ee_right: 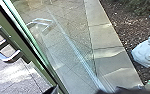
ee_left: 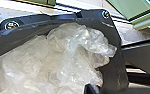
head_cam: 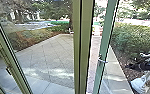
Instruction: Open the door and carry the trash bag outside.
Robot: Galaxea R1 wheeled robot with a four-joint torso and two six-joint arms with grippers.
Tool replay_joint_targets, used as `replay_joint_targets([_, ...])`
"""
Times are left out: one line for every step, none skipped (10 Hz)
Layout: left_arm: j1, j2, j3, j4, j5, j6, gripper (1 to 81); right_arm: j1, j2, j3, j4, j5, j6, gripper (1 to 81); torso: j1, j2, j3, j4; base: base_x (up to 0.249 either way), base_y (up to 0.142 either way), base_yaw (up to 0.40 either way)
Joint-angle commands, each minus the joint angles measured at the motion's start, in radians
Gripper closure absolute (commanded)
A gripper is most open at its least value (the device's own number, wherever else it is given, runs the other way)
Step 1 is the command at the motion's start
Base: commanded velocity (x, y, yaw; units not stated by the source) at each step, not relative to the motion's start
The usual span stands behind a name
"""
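The glass door [head_cam: 106,42] stands swung away from the olive post [head_cam: 81,47] in the head view, leaving a gap between them; a handle [head_cam: 102,60] is on its green edge. My right gripper [head_cam: 134,66] is a dark shape to the right of that edge. In the right wrist view a silver handle [ee_right: 6,59] sits on the green door frame [ee_right: 38,56], and a dark tip of the right gripper [ee_right: 51,90] shows beside the frame. Crumpled clear trash bag plastic [ee_left: 63,60] lies across my left wrist view, close to the dark tip of the left gripper [ee_left: 90,89].
Paving [head_cam: 51,55] spreads outside beyond the glass. A pale stone curb [ee_right: 106,55] runs along a mulch bed [ee_right: 121,17], where a white statue base [ee_right: 144,53] stands. Bushes [head_cam: 133,37] grow behind it. Another framed glass panel [head_cam: 12,60] is at the left.
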Motion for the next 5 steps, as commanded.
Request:
replay_joint_targets([-0.038,-0.007,0.016,-0.004,0.057,0.003,81.1,0.146,-0.032,-0.024,-0.069,-0.054,-0.029,1.0,0.000,0.000,0.000,0.000,0.000,0.000,0.000])
replay_joint_targets([-0.038,-0.006,0.016,-0.002,0.059,0.003,81.1,0.146,-0.048,-0.024,-0.088,-0.059,-0.052,1.0,0.000,0.000,0.000,-0.027,0.000,0.000,0.000])
replay_joint_targets([-0.038,-0.004,0.016,-0.002,0.059,0.003,81.1,0.148,-0.059,-0.030,-0.103,-0.062,-0.066,1.0,0.000,0.000,0.039,-0.066,0.000,0.000,0.000])
replay_joint_targets([-0.038,-0.004,0.016,-0.004,0.059,0.003,81.1,0.146,-0.065,-0.037,-0.117,-0.064,-0.084,1.0,0.000,0.000,0.041,-0.079,0.000,0.000,0.000])
replay_joint_targets([-0.038,-0.006,0.016,-0.004,0.059,0.003,81.1,0.148,-0.072,-0.044,-0.142,-0.064,-0.110,1.0,0.000,0.000,0.047,-0.096,0.000,0.000,0.000])
